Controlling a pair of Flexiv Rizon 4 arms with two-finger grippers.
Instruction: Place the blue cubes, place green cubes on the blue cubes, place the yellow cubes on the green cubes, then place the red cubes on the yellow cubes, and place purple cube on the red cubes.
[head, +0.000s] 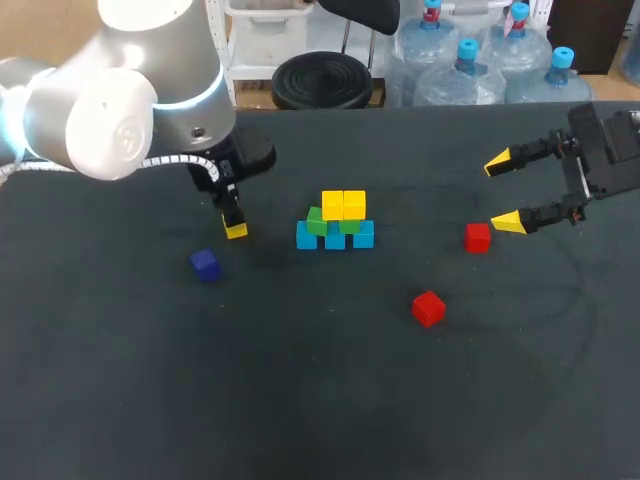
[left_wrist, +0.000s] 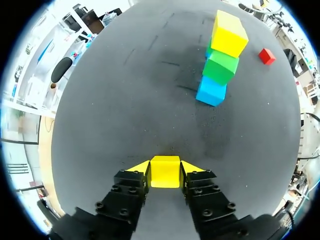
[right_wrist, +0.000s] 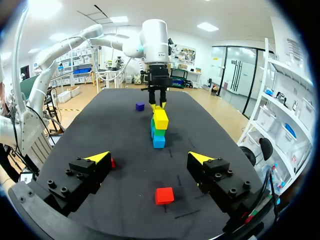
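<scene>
Right now the single yellow cube (left_wrist: 165, 171) sits clamped between the two yellow tips of your left gripper (left_wrist: 165, 166), one tip pressed to each of its sides. You see it in the head view low over the table (head: 300, 400), left of the stack (head: 335, 222) and apart from it. I cannot tell whether the cube's underside touches the surface.

Ahead of those fingers stands the stack. Three blue cubes (head: 335, 238) lie in a row on the table, two green cubes (head: 317, 222) rest on them, and two yellow cubes (head: 343, 204) sit side by side on the green.

Your purple cube (head: 205, 264) lies on the table near the held cube, on the side away from the stack, touching nothing.

On the other side of the stack, one red cube (head: 477, 237) rests near the closer tip of your right gripper (head: 502, 192), and a second red cube (head: 428, 307) lies by itself, towards you and well apart from the stack.

That right gripper is spread wide and grips nothing. Its arm comes in from the right edge, with the fingers pointing across the table towards the stack. From its own wrist view, one red cube shows on the table below the gap between its fingers, and the other peeks out from behind one finger.
</scene>
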